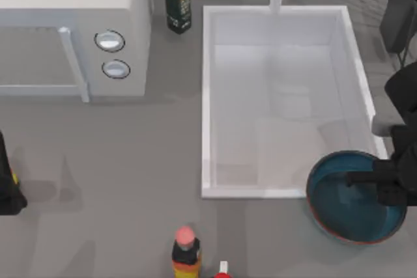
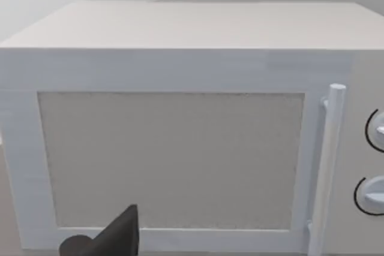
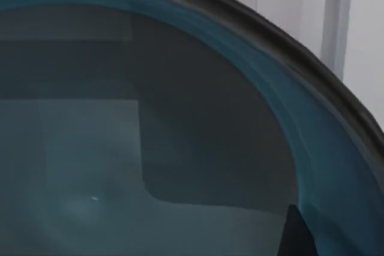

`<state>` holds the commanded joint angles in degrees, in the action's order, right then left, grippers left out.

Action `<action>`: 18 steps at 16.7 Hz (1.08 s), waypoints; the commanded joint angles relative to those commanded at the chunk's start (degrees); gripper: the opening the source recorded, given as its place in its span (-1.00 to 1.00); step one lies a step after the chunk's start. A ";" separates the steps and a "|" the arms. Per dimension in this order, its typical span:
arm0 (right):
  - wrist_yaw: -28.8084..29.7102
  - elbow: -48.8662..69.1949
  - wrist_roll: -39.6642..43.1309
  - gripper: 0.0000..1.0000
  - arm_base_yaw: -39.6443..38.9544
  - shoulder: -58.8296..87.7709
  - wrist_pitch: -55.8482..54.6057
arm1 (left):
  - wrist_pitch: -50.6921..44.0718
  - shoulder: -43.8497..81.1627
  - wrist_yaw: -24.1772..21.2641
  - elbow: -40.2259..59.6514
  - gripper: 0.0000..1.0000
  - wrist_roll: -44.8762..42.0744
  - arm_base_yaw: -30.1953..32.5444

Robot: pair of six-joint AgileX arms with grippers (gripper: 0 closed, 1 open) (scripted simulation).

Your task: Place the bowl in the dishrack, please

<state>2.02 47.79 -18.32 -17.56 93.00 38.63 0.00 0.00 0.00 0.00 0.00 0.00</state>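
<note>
Top view: bowl (image 1: 348, 206) near the counter's (image 1: 117, 161) front right corner, overlapping the white basin's (image 1: 207, 96) front right corner. Right gripper (image 1: 373, 179) at its right rim; jaws' state cannot be told. Left arm (image 1: 8, 183) parked at the left edge.

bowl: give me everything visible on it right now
The bowl is wide, round and shallow, glossy teal-blue inside with a thin reddish-brown rim; it looks glazed. It sits upright and holds nothing, near the table's right front, overlapping the front right corner of the white sink basin in the top view. The right gripper reaches over its right side at the rim. The right wrist view shows its glossy inside up close, with reflections. Whether the bowl is lifted or resting cannot be told.
</note>
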 joint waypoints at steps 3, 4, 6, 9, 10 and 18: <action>-0.02 3.91 -0.11 -1.00 0.01 -0.07 3.96 | 0.00 0.00 0.00 0.00 1.00 0.00 0.00; -0.01 6.38 -0.17 -1.00 0.04 -0.21 6.50 | 0.00 0.00 0.00 0.00 1.00 0.00 0.00; 0.01 12.62 -0.22 -1.00 0.14 -0.71 13.45 | 0.00 0.00 0.00 0.00 1.00 0.00 0.00; 0.04 23.16 -0.06 -1.00 0.28 -1.94 27.12 | 0.00 0.00 0.00 0.00 1.00 0.00 0.00; 0.03 26.60 0.04 -1.00 0.31 -2.46 31.60 | 0.00 0.00 0.00 0.00 1.00 0.00 0.00; -0.08 40.71 0.70 -1.00 0.61 -6.21 46.88 | 0.00 0.00 0.00 0.00 1.00 0.00 0.00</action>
<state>1.94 88.50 -17.61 -16.95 86.79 85.51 0.00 0.00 0.00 0.00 0.00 0.00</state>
